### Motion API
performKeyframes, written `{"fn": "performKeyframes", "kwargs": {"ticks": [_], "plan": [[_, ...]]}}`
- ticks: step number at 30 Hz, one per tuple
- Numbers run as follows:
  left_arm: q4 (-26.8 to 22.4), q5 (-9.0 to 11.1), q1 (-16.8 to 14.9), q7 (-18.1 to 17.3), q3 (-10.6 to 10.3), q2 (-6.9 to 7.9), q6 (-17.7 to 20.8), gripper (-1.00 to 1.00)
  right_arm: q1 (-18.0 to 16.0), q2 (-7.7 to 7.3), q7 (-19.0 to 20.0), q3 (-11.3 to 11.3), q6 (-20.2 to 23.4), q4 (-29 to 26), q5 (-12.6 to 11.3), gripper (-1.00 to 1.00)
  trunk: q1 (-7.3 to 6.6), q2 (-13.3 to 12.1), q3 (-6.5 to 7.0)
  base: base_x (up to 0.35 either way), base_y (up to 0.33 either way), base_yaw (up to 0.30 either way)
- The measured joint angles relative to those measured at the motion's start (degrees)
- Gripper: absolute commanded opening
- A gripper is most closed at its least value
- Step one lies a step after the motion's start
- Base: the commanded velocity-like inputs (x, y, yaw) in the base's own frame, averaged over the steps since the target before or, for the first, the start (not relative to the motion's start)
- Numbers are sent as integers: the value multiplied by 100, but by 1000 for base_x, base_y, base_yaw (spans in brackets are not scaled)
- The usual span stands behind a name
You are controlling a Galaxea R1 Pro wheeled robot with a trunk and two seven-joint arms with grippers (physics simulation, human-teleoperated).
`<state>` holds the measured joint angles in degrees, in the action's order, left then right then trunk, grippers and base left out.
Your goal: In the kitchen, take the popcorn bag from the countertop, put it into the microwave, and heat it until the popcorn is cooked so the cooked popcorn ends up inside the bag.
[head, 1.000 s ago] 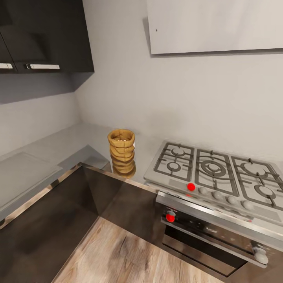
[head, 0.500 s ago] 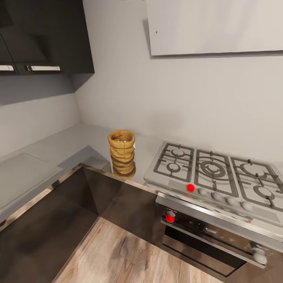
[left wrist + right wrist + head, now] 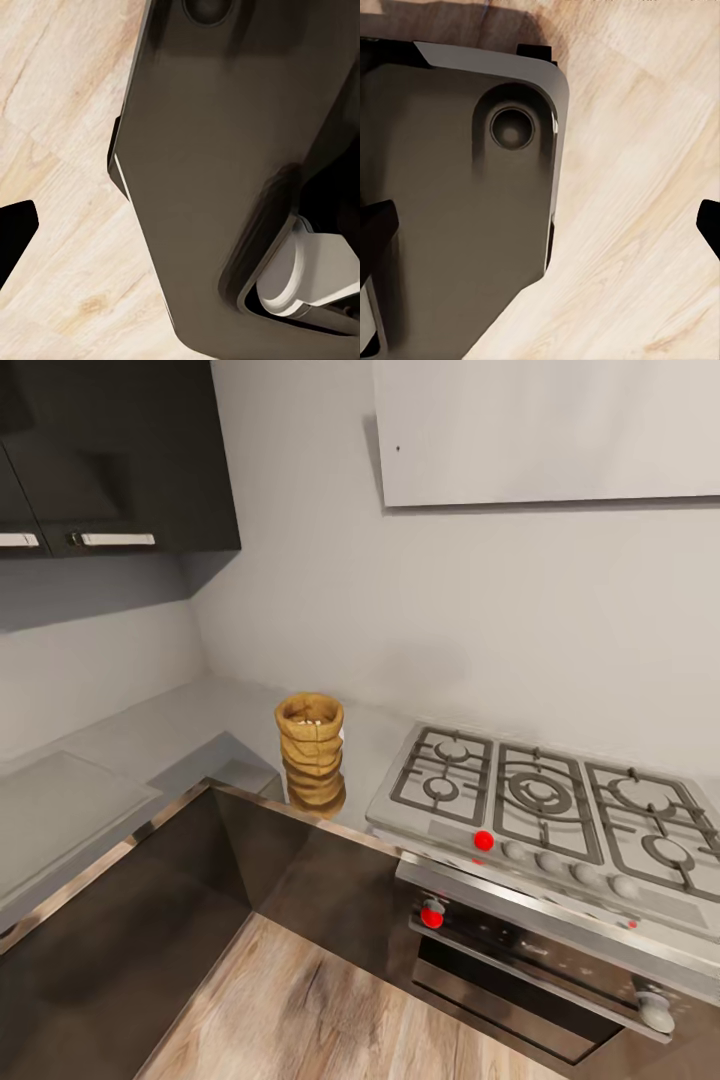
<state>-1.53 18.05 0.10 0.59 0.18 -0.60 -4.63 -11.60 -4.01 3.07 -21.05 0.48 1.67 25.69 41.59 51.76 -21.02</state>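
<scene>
Tan bag (image 3: 310,750): was seen upright on steel countertop (image 3: 180,730), beside hob (image 3: 545,805).
Grippers: fingertips (image 3: 375,229) glimpsed; grip state could not be told.

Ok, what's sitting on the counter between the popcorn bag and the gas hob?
Nothing: in the head view, just a short strip of bare grey countertop separates the popcorn bag from the gas hob.

L-shaped grey steel countertop (image 3: 190,725), shiny front edge, dark cabinet fronts below. Popcorn bag (image 3: 310,748) stands upright near the front edge, close to the inner corner, pale popcorn (image 3: 310,712) visible in its open top. Gas hob (image 3: 548,802) sits just beside the bag along the same run.
</scene>
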Motion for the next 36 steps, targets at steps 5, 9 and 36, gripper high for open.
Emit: {"fn": "performKeyframes", "kwargs": {"ticks": [5,9,36], "plan": [[0,0,-1,-1,0,0,0,100,2,2,-2,1,3,0,0,100,0,0,0,0,0,0],[1,0,2,0,0,0,0,100,1,6,-2,1,3,0,2,100,0,0,0,0,0,0],[0,-7,2,-3,0,0,0,100,-2,7,-3,-8,0,-11,-17,100,0,0,0,0,0,100]]}}
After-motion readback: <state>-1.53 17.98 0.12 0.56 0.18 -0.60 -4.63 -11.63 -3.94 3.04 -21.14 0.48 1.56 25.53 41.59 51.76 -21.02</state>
